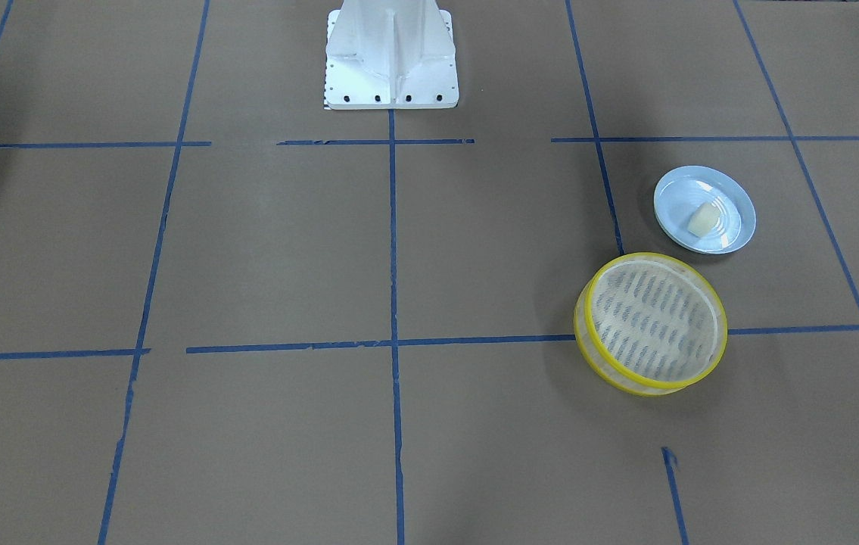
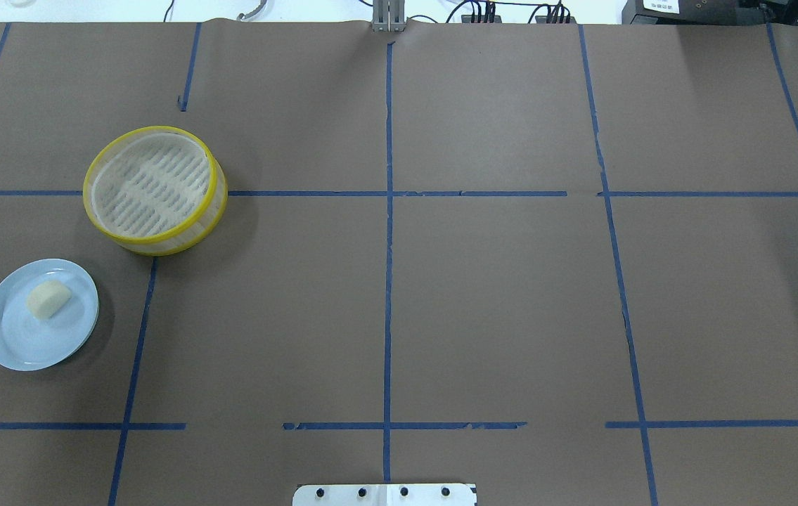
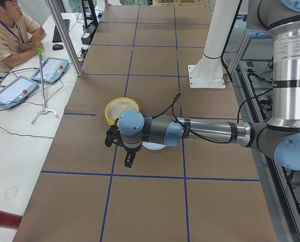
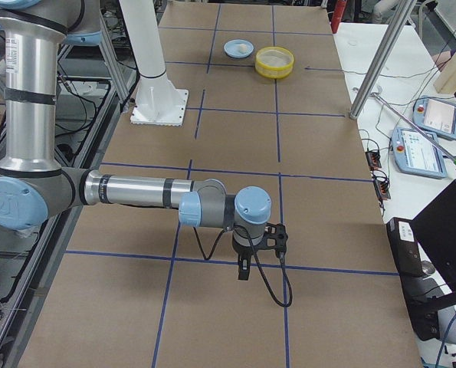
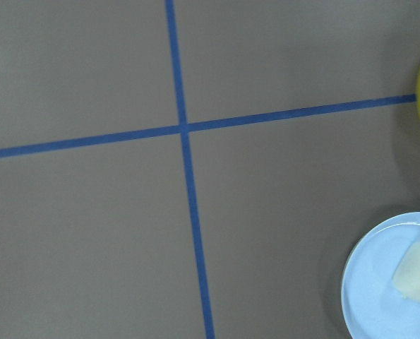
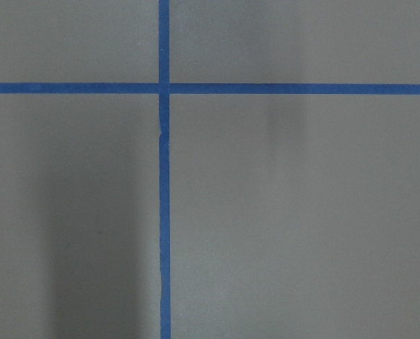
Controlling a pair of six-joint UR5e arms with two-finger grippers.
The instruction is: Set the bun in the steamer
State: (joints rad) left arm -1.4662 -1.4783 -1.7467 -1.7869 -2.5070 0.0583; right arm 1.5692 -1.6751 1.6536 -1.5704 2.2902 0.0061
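Observation:
The cream-white bun lies on a pale blue plate on the table's left side; both also show in the front view, the bun on the plate, and at the lower right of the left wrist view, the bun. The yellow-rimmed steamer stands empty beside the plate, farther from the robot, steamer. My left gripper hangs above the table near the plate, seen only in the left side view. My right gripper hangs far from them. I cannot tell whether either is open or shut.
Brown paper with a blue tape grid covers the table. The white robot base stands at the robot's edge. An operator sits at a side table with control tablets. A metal post stands at the table's far edge.

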